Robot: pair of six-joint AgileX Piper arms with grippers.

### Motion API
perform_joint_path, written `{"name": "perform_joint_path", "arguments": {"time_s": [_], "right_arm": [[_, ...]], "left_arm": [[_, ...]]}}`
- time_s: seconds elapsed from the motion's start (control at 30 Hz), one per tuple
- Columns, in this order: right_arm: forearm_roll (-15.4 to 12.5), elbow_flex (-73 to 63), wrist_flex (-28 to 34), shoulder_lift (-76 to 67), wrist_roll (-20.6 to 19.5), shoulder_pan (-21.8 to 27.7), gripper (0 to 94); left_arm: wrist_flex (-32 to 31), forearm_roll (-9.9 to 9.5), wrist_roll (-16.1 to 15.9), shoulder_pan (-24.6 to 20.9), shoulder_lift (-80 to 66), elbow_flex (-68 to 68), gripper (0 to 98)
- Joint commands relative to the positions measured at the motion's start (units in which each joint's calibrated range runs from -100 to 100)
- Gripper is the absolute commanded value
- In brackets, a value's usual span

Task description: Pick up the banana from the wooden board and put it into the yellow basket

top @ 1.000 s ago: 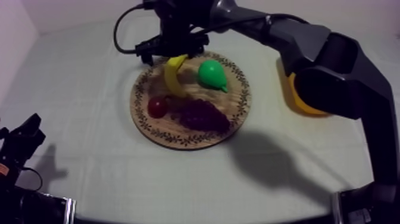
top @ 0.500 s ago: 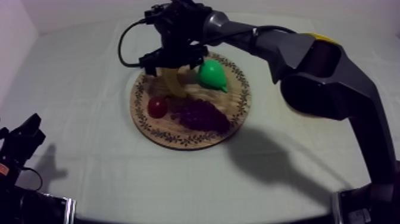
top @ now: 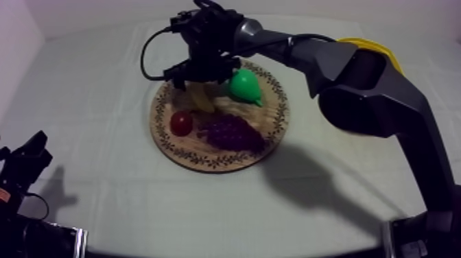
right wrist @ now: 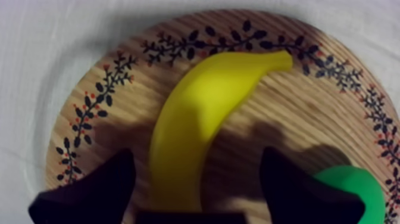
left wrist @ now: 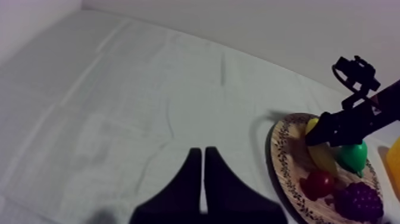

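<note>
Rounded grey right arm (top: pixel 374 79), apparently matte black fingers (right wrist: pixel 89 193)

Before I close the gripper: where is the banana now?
The banana lies on the wooden board, between the open fingers of the right gripper; in the top view the pear is at its right, the small red fruit in front.

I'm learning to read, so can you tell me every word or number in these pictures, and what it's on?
There are none to read. The round wooden board has only leafy sprigs and red dots round its rim, no letters. The yellow toy banana, green toy pear and grey-white cloth carry no writing.
</note>
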Motion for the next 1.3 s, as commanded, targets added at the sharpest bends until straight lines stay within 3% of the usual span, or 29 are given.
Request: {"name": "perform_joint_path", "arguments": {"time_s": [0.0,0.27,0.43,0.9,1.27], "right_arm": [[-0.3,0.2,-0.6,0.0,0.3,0.0,51.1],[-1.8,0.9,-2.3,-0.1,2.2,0.3,30.9],[-2.4,1.6,-3.1,0.0,2.7,0.2,23.6],[-2.9,2.0,-3.0,-2.1,2.9,-0.1,21.9],[-1.5,11.2,-4.6,-21.3,2.6,1.1,22.4]], "left_arm": [[0.0,-0.02,0.0,0.0,0.0,0.0,0.1],[0.0,-0.02,0.0,0.0,0.0,0.0,0.1],[0.0,-0.02,0.0,0.0,0.0,0.0,0.1],[0.0,-0.02,0.0,0.0,0.0,0.0,0.1],[0.0,-0.02,0.0,0.0,0.0,0.0,0.1]]}}
